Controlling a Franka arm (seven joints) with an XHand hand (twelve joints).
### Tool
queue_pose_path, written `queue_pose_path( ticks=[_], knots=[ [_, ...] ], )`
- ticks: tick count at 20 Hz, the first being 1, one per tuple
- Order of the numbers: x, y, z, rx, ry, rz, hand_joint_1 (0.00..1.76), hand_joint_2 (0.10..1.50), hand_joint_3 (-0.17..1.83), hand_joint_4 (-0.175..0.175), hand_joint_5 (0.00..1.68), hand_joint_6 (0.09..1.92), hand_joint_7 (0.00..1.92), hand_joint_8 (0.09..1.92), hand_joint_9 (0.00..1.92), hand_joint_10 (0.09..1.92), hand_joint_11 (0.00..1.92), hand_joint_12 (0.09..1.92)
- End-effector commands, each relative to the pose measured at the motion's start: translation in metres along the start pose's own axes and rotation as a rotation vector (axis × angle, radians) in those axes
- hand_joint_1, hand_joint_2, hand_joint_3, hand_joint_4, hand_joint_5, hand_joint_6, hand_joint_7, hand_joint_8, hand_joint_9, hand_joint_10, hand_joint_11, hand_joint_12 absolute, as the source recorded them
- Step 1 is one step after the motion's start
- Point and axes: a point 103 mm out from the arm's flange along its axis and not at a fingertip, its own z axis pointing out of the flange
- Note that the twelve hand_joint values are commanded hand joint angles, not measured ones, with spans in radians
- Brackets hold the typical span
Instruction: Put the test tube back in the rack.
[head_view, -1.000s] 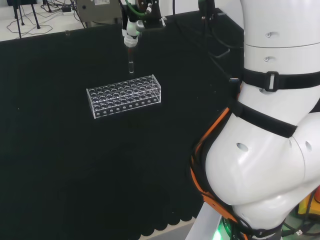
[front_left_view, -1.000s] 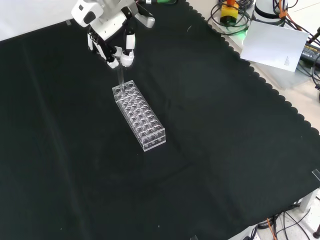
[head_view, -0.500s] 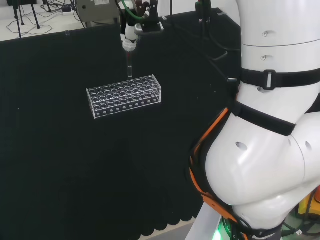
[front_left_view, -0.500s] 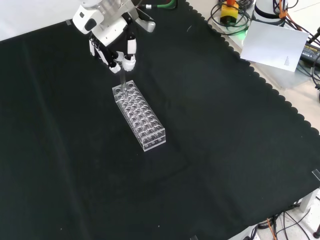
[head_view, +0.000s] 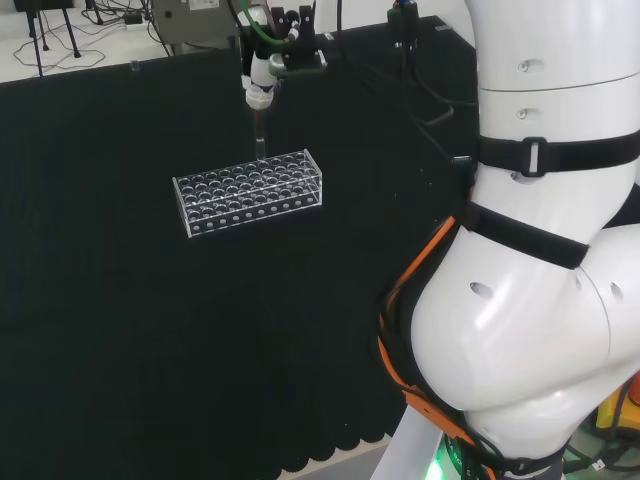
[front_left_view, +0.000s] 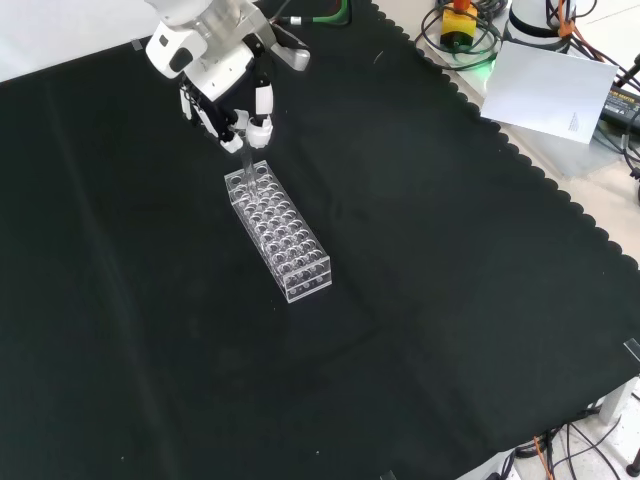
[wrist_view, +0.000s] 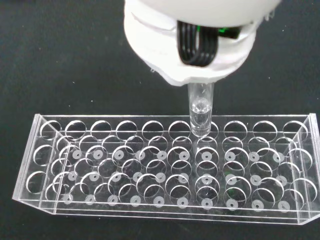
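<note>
A clear plastic rack (head_view: 248, 190) (front_left_view: 279, 230) (wrist_view: 165, 167) with several rows of round holes lies on the black cloth. The hand (head_view: 262, 72) (front_left_view: 236, 100) (wrist_view: 195, 40) hangs over the rack's far edge, fingers pinched on a clear test tube (head_view: 259, 135) (front_left_view: 246, 165) (wrist_view: 200, 111). The tube points straight down. In the wrist view its rounded tip sits at a hole in the rack's outer row, just at the top plate. The rack's holes look empty.
The black cloth (front_left_view: 420, 260) spreads wide around the rack. A white sheet (front_left_view: 548, 92) and cables lie off the cloth at the front view's upper right. The arm's white links (head_view: 540, 250) stand at the head view's right.
The hand has come down with the tube. The tube's tip, earlier above the rack, now reaches the rack's top at its far row.
</note>
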Motion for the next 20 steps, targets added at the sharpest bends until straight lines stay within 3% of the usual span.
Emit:
queue_pose_path(
  ticks=[1, 20],
  knots=[
    [-0.0015, 0.0013, 0.0024, 0.004, 0.004, 0.001, 1.43, 0.82, 0.23, -0.175, 1.42, 0.23, 1.74, 0.43, 1.42, 0.29, 0.96, 1.15],
    [-0.0053, 0.0104, 0.0084, 0.027, 0.022, 0.009, 1.43, 0.82, 0.23, -0.175, 1.42, 0.23, 1.74, 0.43, 1.42, 0.29, 0.96, 1.15]
  ],
)
